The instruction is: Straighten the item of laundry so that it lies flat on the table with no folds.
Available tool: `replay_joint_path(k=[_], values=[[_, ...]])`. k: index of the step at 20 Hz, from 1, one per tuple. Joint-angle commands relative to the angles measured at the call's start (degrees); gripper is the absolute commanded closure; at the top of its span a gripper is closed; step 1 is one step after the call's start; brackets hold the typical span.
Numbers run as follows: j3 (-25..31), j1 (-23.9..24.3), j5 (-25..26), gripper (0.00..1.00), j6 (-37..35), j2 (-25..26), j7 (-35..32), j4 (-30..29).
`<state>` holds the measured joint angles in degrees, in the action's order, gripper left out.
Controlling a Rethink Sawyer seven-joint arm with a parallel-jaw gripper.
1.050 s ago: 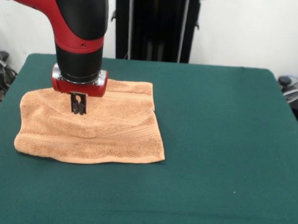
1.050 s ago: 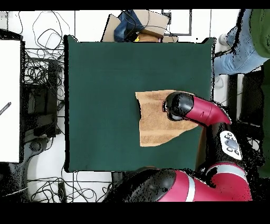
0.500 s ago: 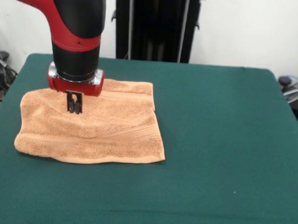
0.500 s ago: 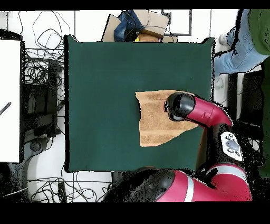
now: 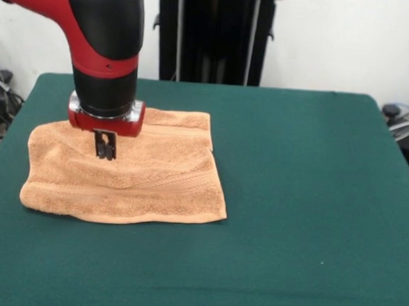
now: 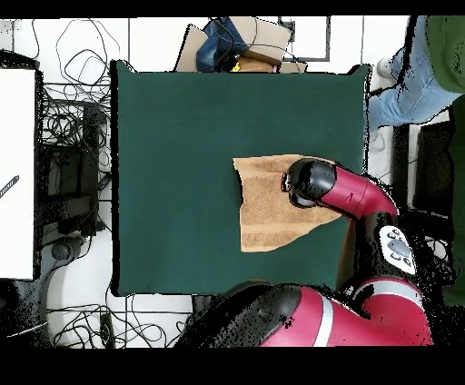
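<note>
Towel (image 5: 125, 169) lies unmoved and not yet flat; the hand (image 5: 106, 152) has only drifted above it.

You have the towel on the worktop (image 5: 298, 199), toward the left side in the front view, with the arm's wrist over its far-left part. Over the last second the hand slid a little leftward, rose slightly, then came back and down, and it now hangs with its tips just at or above the cloth; you cannot tell whether they touch. Its fingers stand narrow, close together, with no cloth visibly pinched between them. The towel's outline has not shifted at all, and its front edge looks thick and doubled, so a fold likely remains. For you, that means no progress yet: a grasp on an edge or corner seems needed before anything unfolds.
</note>
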<state>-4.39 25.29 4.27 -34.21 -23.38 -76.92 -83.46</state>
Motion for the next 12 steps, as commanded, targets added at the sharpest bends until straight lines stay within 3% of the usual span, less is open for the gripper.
replay_joint_path(k=[1, 12], values=[[1.5, -1.8, -1.4, 1.0, 1.0, 5.8, -12.2, 2.6], [1.7, -2.4, -1.9, 1.0, 2.6, 11.3, -12.5, 8.5]])
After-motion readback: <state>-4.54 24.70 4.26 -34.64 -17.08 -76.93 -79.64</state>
